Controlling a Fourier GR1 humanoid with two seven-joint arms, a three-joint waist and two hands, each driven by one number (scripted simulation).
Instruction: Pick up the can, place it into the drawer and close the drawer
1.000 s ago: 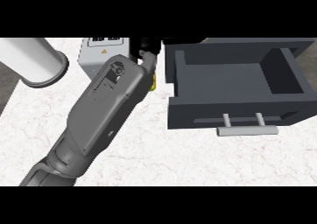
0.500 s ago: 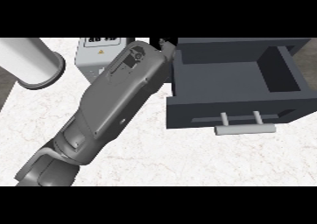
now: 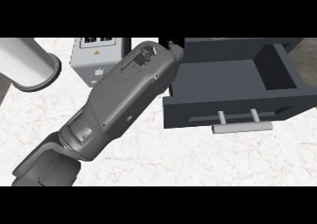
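The left forearm (image 3: pixel 122 100) comes in from the lower left corner and slants up across the table (image 3: pixel 187 162). Over the last second it has swung to its right. It lay over the grey box (image 3: pixel 90 59) before; now its far end sits against the left wall of the open drawer (image 3: pixel 206 109).

The handle (image 3: pixel 242 127) lies near and to the right of the hand, on the drawer's front. The drawer's floor, right of the hand, shows nothing lying in it.

Only a small black part of the left hand (image 3: pixel 172 45) shows past the wrist, at the drawer's far left corner. I cannot tell how it is set or whether it holds anything.

The can is not visible. A yellow-green sliver showed beside the hand a second ago and is now hidden. It is probably the can, under the wrist or in the hand, but that is a guess.

The box is just left of the hand and a white cylinder (image 3: pixel 25 61) lies further left.

The swing suggests the carry to the drawer is nearly done. The drop and the closing push remain.
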